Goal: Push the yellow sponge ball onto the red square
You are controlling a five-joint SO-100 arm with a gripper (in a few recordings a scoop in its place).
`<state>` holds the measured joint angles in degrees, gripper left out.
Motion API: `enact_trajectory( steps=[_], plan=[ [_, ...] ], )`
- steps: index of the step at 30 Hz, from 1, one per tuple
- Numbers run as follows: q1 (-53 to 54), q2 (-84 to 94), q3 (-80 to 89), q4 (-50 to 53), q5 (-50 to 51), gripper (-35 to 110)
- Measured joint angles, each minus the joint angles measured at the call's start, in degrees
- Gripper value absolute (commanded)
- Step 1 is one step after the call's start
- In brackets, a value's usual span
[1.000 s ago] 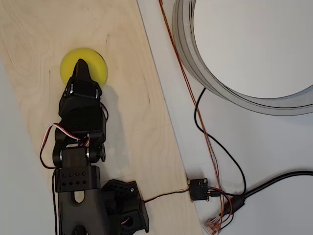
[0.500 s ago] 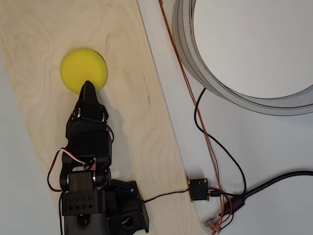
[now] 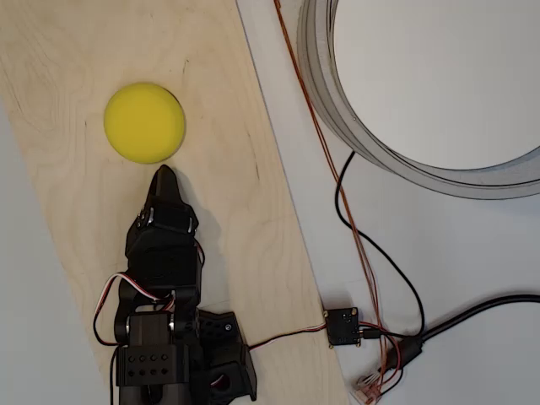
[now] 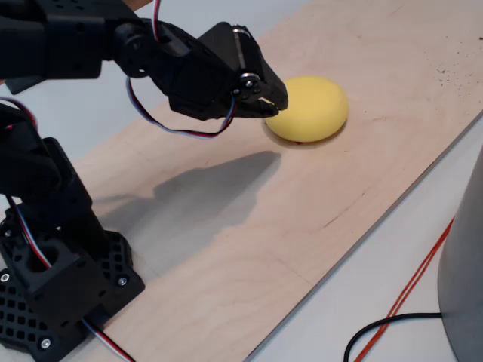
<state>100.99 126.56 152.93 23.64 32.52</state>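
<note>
The yellow sponge ball (image 3: 144, 122) rests on the pale wooden board (image 3: 236, 211) near its upper left; the fixed view shows the ball (image 4: 308, 108) at the far end of the board (image 4: 302, 204). The red square is hidden or out of view. My black gripper (image 3: 163, 179) is shut, its tip just below the ball with a small gap. In the fixed view the gripper (image 4: 275, 103) hovers above the board, close to the ball's lower edge, holding nothing.
A large grey ring (image 3: 337, 110) lies on the white table to the right of the board. Black and orange cables (image 3: 371, 253) and a small black box (image 3: 342, 326) lie by the board's right edge. The arm's base (image 4: 60, 286) stands on the board's near end.
The gripper has drawn back down the board, from over the ball to just below it. The ball has stayed in place.
</note>
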Motion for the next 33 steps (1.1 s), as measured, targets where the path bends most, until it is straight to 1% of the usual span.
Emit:
enact_trajectory(
  steps=[17,33],
  plan=[
    [-0.53,-11.95,0.88,-9.84,2.29,0],
    [-0.53,-16.7,-2.99,-10.2,2.29,0]
  ],
)
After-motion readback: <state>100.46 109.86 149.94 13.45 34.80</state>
